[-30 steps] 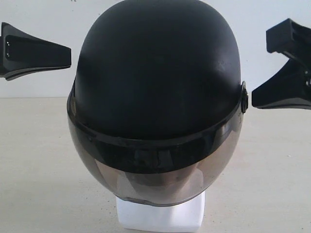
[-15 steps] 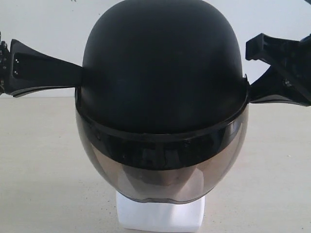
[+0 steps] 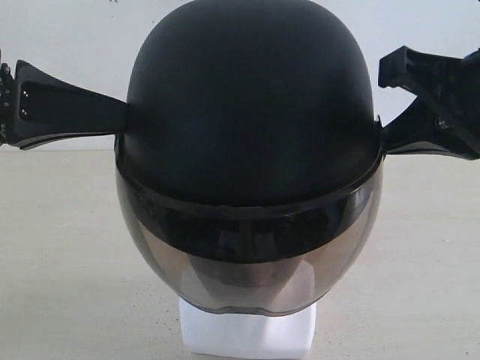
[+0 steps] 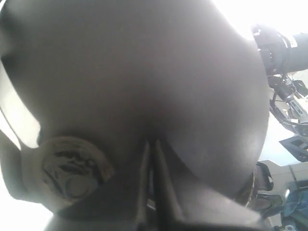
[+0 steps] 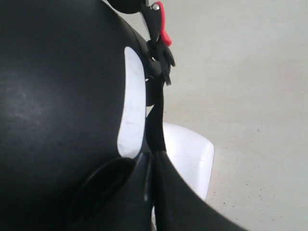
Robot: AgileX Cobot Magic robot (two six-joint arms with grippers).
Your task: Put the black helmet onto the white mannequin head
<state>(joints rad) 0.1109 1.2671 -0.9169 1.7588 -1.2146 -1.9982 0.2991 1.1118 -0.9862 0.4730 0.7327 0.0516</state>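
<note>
The black helmet [image 3: 247, 97] sits over the white mannequin head, its smoky visor [image 3: 247, 259] down over the face. Only the head's squared white base [image 3: 247, 336] shows plainly below. My left gripper [image 3: 121, 112] is shut, its tips pressed against the helmet's left side. In the left wrist view the gripper [image 4: 151, 144] touches the shell [image 4: 144, 72] beside a round side pivot [image 4: 72, 171]. My right gripper [image 3: 382, 141] is shut too, tips at the helmet's right pivot. In the right wrist view that gripper [image 5: 150, 156] lies against the helmet [image 5: 53, 96], with the white base [image 5: 190, 154] behind.
A black chin strap [image 5: 156, 115] with a red buckle [image 5: 161, 21] hangs by the helmet's side, running down behind my right fingertips. The head stands on a pale beige table [image 3: 60, 262] before a white wall [image 3: 67, 30].
Both shut grippers have come in from clear of the helmet to touch its sides. The helmet has gone from tilted to level and shifted slightly right. Little has moved in the last half second.
</note>
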